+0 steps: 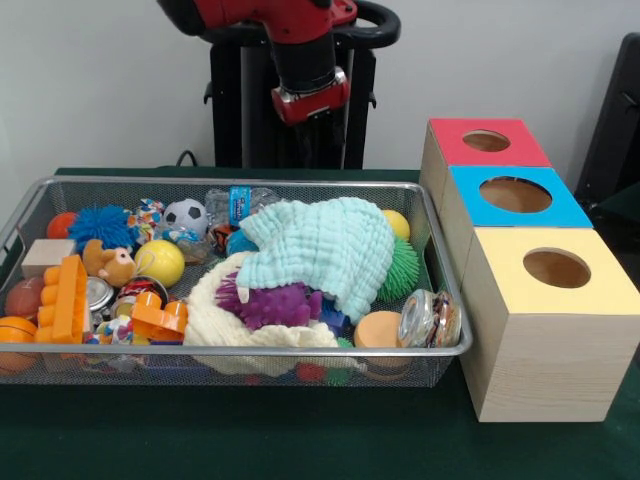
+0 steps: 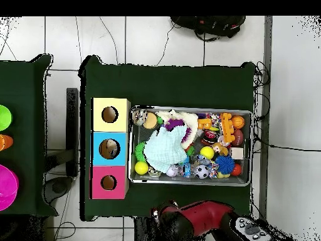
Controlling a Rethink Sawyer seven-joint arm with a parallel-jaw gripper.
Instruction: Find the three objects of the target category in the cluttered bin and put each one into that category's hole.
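Observation:
The silver wire-mesh bin (image 1: 300, 351) sits on the green table, full of mixed toys; it also shows in the overhead view (image 2: 251, 147). A mint cloth (image 1: 325, 250) lies over the middle, above a purple spiky toy (image 1: 270, 302) and a cream knitted piece (image 1: 215, 322). Around them lie a yellow ball (image 1: 160, 262), a blue spiky ball (image 1: 102, 225), a small soccer ball (image 1: 185, 215), orange bricks (image 1: 68, 298), a green spiky ball (image 1: 405, 270) and a glass jar (image 1: 430, 318). My gripper (image 1: 312, 105) hangs drawn back behind the bin's far side, holding nothing that I can see.
Three wooden boxes, each with a round hole, stand in a row beside the bin: red top (image 1: 450, 150), blue top (image 1: 470, 205), yellow top (image 1: 600, 290). In the overhead view a second green table at the left (image 2: 25, 125) carries coloured bowls.

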